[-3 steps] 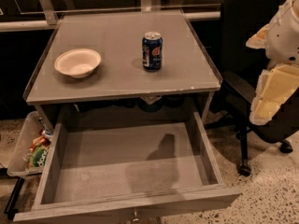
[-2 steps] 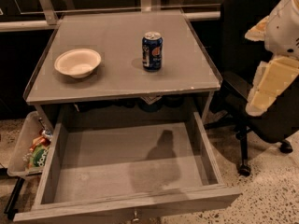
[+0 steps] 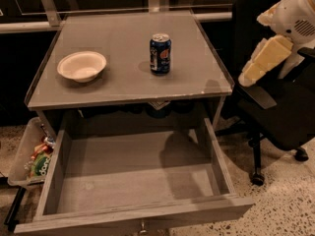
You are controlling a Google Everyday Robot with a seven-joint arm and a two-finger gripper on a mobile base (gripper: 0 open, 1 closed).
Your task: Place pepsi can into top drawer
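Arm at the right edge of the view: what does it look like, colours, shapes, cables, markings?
The arm is white and rounded, with a patch of small dotted holes on its shell. The hand, at the right edge over the black chair, is a pale yellow, blocky, tapering piece. No cables or printed markings show.

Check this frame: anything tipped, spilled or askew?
Nothing stands out. The can stands upright on the table, apart from the bowl. The drawer is pulled open, sits square and looks empty. The gripper hangs to the right of the table, by the chair.
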